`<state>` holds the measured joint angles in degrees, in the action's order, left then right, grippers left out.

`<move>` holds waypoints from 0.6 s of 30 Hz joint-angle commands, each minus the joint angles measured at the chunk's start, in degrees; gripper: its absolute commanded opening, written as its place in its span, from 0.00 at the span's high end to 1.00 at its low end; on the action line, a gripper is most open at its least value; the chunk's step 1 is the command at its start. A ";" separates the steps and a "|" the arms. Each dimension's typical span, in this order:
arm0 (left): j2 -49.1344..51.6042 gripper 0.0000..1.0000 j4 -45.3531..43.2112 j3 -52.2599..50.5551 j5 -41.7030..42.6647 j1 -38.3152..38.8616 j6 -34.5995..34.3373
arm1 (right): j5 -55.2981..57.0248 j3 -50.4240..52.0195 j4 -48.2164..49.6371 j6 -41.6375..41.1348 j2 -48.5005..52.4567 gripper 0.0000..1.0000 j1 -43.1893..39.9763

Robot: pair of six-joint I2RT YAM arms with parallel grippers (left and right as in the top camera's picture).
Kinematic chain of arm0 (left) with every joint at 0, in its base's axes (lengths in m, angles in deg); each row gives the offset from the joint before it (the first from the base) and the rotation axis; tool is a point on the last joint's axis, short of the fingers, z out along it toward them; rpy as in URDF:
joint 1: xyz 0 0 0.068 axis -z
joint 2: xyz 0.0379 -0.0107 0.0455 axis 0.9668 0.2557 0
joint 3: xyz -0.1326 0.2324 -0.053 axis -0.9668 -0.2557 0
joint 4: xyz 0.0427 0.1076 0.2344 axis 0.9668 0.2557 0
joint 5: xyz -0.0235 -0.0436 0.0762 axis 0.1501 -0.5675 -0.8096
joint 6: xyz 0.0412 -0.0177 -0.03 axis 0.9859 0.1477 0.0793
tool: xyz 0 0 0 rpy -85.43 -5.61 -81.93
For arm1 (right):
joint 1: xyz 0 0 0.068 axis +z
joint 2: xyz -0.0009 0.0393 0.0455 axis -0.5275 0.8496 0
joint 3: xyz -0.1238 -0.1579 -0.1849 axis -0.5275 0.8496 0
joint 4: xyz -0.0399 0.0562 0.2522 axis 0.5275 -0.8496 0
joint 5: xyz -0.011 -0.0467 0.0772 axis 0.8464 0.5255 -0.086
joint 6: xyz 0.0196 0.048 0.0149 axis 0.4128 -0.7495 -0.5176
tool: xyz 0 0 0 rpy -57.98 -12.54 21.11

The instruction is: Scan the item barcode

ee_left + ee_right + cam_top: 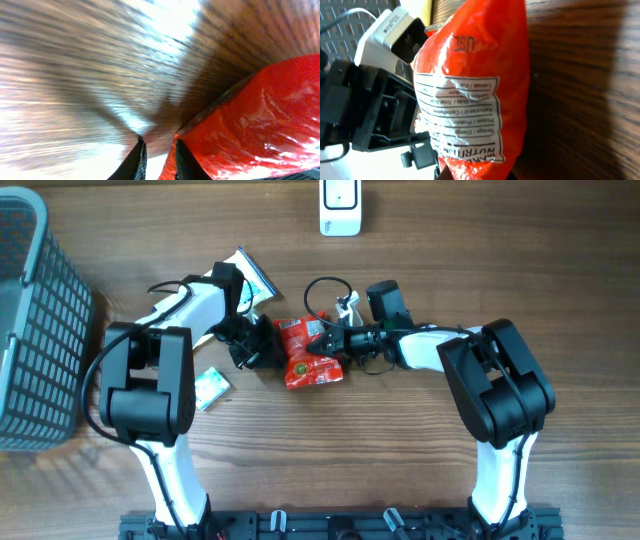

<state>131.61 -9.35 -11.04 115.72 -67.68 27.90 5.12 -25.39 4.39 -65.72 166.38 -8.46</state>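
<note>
The item is a red crinkled snack packet (312,365) lying mid-table between both arms. My right gripper (330,340) reaches in from the right and is shut on the packet's end. In the right wrist view the packet (470,65) fills the middle with its white nutrition label (462,115) facing the camera, and the gripper (476,174) pinches it at the bottom edge. My left gripper (268,345) is at the packet's left side. In the left wrist view that gripper (159,142) stands slightly open with bare table in the gap, and the packet (250,125) lies just outside the right finger. No barcode shows.
A white scanner-like device (340,207) stands at the back edge. A grey mesh basket (40,330) fills the far left. A small green-white packet (210,387) lies by the left arm, and another packet (252,275) sits behind it.
</note>
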 commanded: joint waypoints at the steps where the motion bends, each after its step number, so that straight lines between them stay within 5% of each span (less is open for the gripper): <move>1: 2.40 0.62 -0.09 -1.25 -13.99 -0.66 0.26 | 3.23 2.64 -2.43 7.08 -0.37 0.96 -0.83; 4: 2.40 0.05 -0.33 -1.25 -14.12 -0.66 0.26 | -0.24 2.64 -2.64 15.58 -5.62 0.96 -1.38; 5: 2.40 0.00 -0.33 -1.25 -14.12 -0.66 0.26 | -0.59 2.64 -2.86 17.64 -7.39 0.96 -1.40; 18: 2.40 0.00 -0.72 -1.25 -14.10 -0.66 0.26 | 7.04 2.67 -1.09 34.27 -21.00 0.96 -1.44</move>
<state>129.45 -8.56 -9.71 113.14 -67.83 26.37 8.99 -22.14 1.57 -37.33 146.90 -10.12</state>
